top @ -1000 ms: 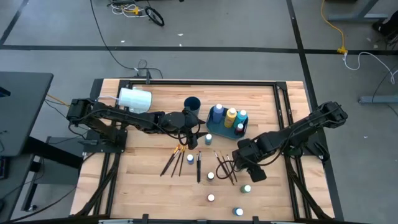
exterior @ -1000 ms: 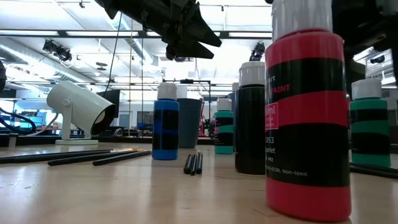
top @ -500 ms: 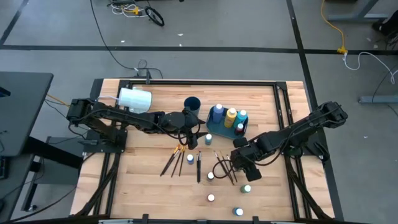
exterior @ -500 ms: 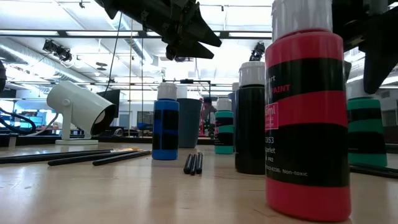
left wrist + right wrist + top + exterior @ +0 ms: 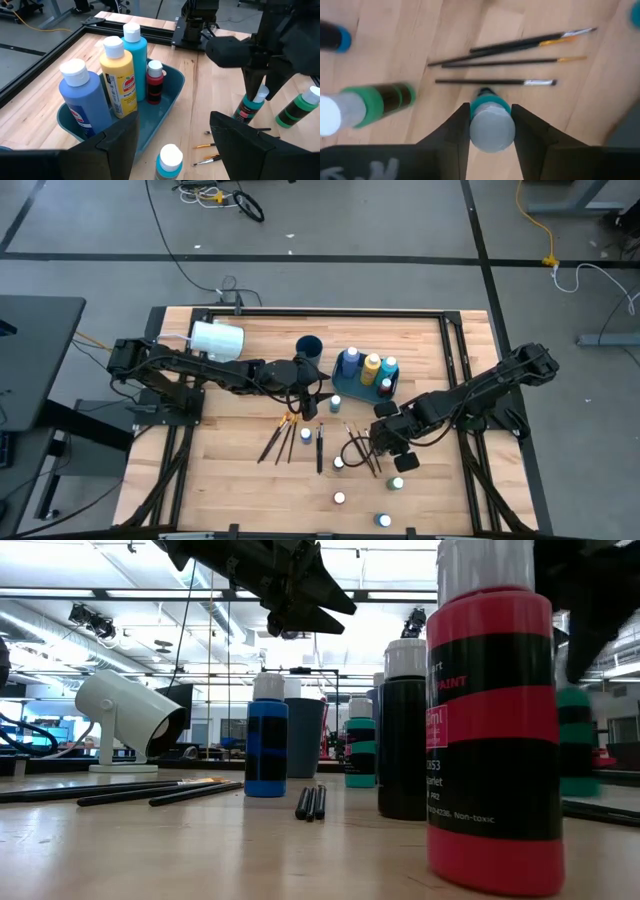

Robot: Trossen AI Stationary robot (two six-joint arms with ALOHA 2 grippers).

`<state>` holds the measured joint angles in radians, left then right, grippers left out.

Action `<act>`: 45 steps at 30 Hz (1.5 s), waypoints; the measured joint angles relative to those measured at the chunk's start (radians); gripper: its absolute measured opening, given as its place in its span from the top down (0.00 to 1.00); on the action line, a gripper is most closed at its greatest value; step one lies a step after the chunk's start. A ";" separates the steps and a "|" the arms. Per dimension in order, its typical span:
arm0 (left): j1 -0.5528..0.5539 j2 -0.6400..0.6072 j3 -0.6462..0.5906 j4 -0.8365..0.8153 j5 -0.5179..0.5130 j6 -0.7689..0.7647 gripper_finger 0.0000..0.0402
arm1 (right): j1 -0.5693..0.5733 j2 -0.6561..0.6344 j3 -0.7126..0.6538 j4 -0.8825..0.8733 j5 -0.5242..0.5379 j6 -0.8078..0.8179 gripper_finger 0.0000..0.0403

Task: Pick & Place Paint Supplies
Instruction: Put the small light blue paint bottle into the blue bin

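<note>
Teal bottle gripped by the right hand (image 5: 490, 131).
Its fingers are clamped on a round, white-capped teal bottle (image 5: 491, 120); thin brushes (image 5: 495, 81) lie on the wooden table (image 5: 390, 50). Left hand (image 5: 172, 135) held apart.

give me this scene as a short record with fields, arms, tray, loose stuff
right gripper: shut on teal bottle, fingers at its white cap
left gripper: open, near the tray
tray: holds blue bottle, yellow bottle, tall teal bottle, red bottle
loose on table: green bottle, brushes
white lamp: upright on its base, far left of table
</note>
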<state>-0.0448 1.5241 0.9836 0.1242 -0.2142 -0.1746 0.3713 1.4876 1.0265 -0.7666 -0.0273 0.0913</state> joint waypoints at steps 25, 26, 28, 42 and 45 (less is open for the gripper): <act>0.000 -0.001 0.000 -0.004 0.008 0.014 0.38 | -0.222 0.000 0.083 -0.212 0.331 -0.033 0.69; 0.000 -0.001 0.000 -0.004 0.009 0.014 0.38 | -0.222 0.000 0.073 -0.203 0.333 -0.021 0.69; 0.000 -0.001 0.000 -0.003 0.009 0.014 0.38 | -0.223 -0.001 0.052 -0.201 0.334 -0.002 0.70; 0.000 -0.001 0.000 -0.003 0.009 0.013 0.38 | -0.240 -0.003 -0.033 -0.138 0.338 -0.003 0.68; 0.000 -0.001 0.000 -0.003 0.009 0.013 0.38 | -0.243 -0.003 -0.033 -0.140 0.335 -0.038 0.67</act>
<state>-0.0448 1.5230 0.9836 0.1211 -0.2054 -0.1612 0.1280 1.4841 0.9932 -0.9071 0.3076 0.0529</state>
